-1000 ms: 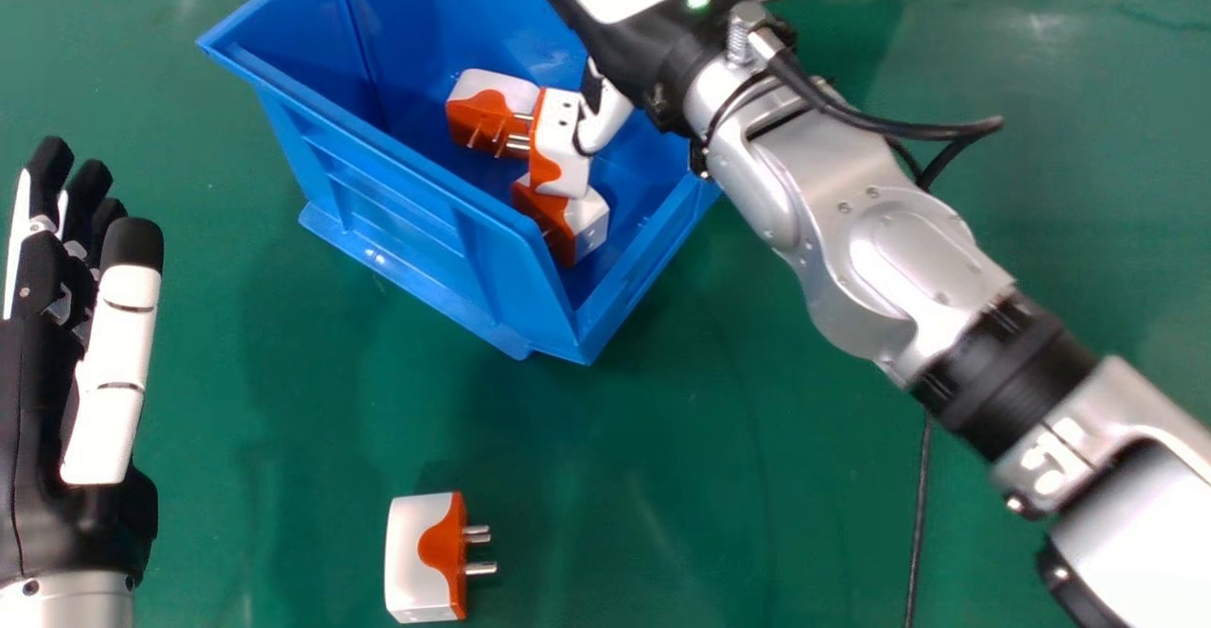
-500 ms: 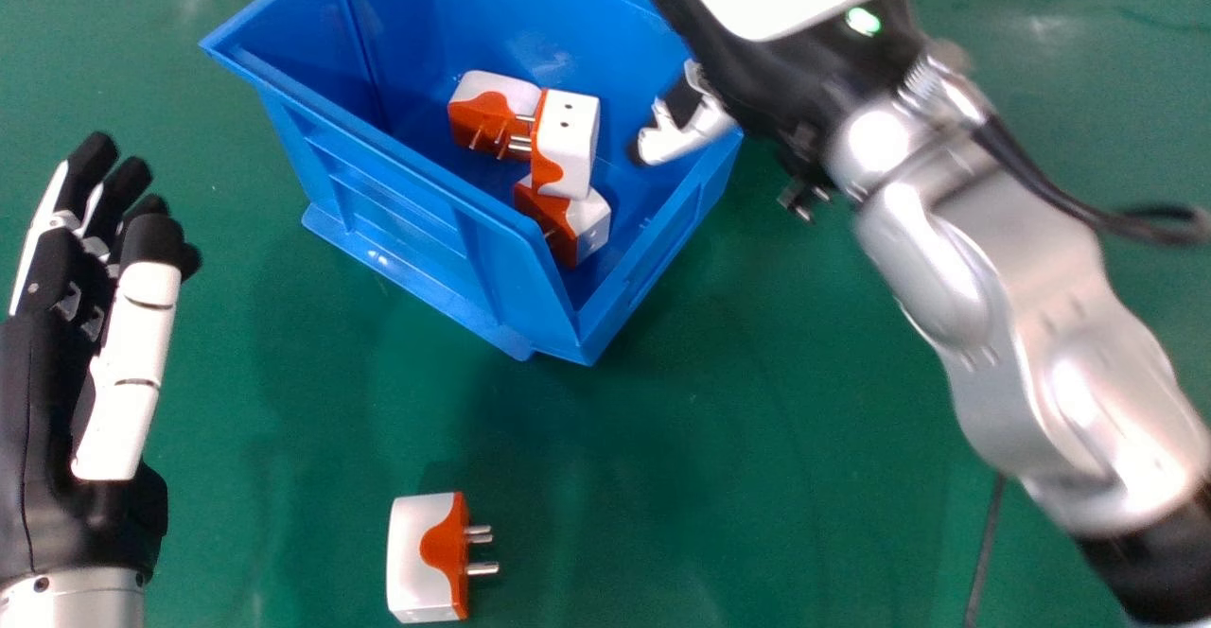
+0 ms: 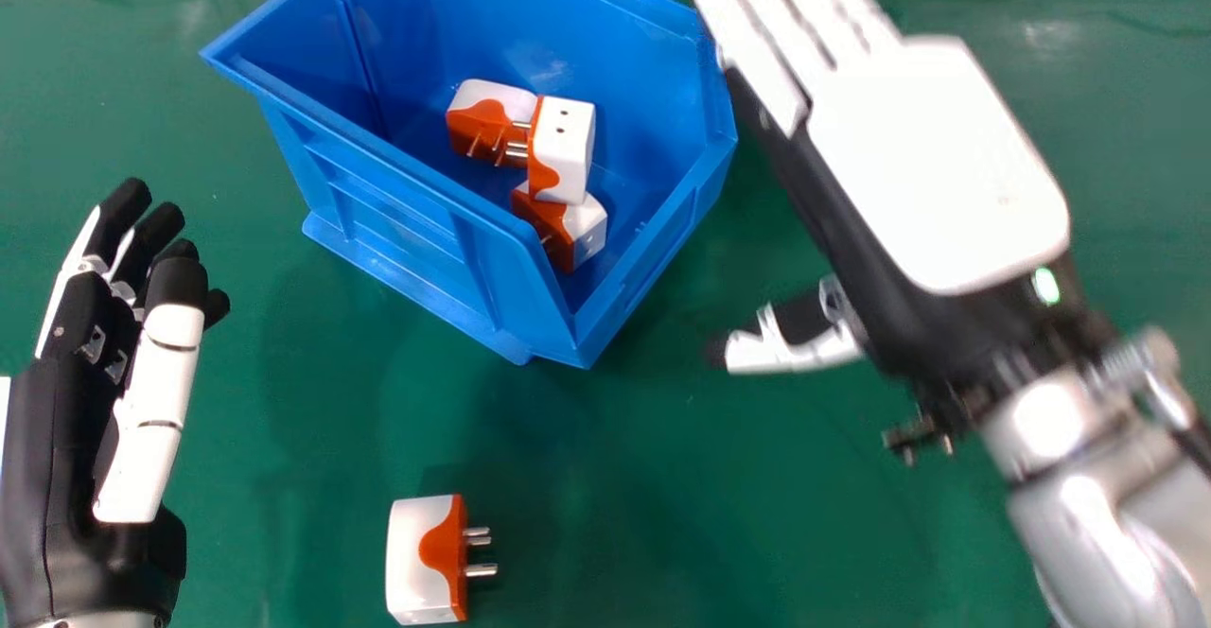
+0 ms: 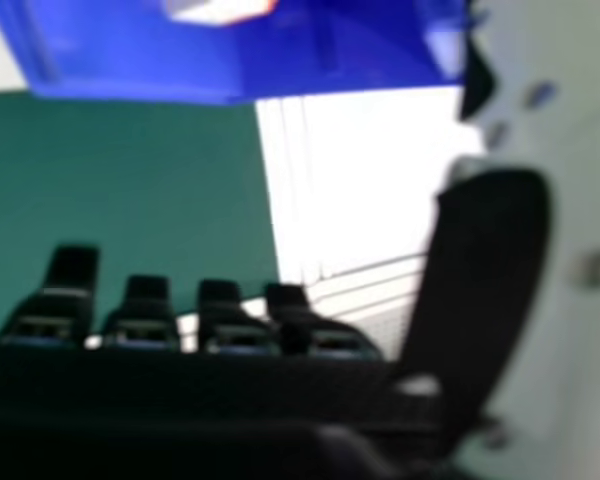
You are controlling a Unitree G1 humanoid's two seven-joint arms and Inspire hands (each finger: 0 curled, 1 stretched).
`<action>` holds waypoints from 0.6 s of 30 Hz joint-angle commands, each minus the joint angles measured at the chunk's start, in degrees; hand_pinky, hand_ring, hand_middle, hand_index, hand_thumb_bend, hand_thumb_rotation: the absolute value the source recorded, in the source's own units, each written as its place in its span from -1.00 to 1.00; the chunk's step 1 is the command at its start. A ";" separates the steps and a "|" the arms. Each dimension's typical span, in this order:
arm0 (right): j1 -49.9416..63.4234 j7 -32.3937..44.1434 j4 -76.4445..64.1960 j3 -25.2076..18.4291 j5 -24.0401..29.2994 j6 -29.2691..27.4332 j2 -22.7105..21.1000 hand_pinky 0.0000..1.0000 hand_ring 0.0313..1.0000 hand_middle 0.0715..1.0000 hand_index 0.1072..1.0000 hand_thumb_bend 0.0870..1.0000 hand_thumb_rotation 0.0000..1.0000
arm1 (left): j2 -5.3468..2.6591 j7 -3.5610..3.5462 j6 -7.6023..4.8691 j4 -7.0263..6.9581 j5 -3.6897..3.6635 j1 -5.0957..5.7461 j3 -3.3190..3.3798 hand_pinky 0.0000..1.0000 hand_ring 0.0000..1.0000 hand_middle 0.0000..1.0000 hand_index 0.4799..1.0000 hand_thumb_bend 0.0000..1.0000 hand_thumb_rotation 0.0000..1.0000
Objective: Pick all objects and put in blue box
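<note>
So far 3 adapters (image 3: 562, 150) in blue box (image 3: 397, 226), 1 adapter (image 3: 418, 560) on table (image 3: 662, 505) to go, est. ¾ done; R hand (image 3: 937, 165) wide, empty; L hand (image 3: 71, 439) ditto.

And there's the blue box (image 3: 407, 231), open-topped with ribbed walls, standing towards eleven o'clock in the head view on the green worktop (image 3: 312, 439). Three white-and-orange plug adapters inside! In the middle, one sits upright (image 3: 568, 146), white socket face showing two dark holes, metal pins out to nine o'clock. At its ten o'clock, another adapter (image 3: 484, 122), orange pin side showing, prongs out. At its six o'clock, a third (image 3: 584, 229), orange to nine, white to three. And over at seven o'clock, outside the box, a loose adapter (image 3: 416, 552), its pins pointing to three o'clock!
</note>
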 commanded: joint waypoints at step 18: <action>18.75 -15.88 8.31 -1.16 8.42 -26.05 3.75 0.11 0.37 0.42 0.33 0.49 -0.91 | 1.70 -4.73 -9.48 7.42 -1.62 0.15 1.14 0.96 0.98 0.98 0.97 0.15 0.51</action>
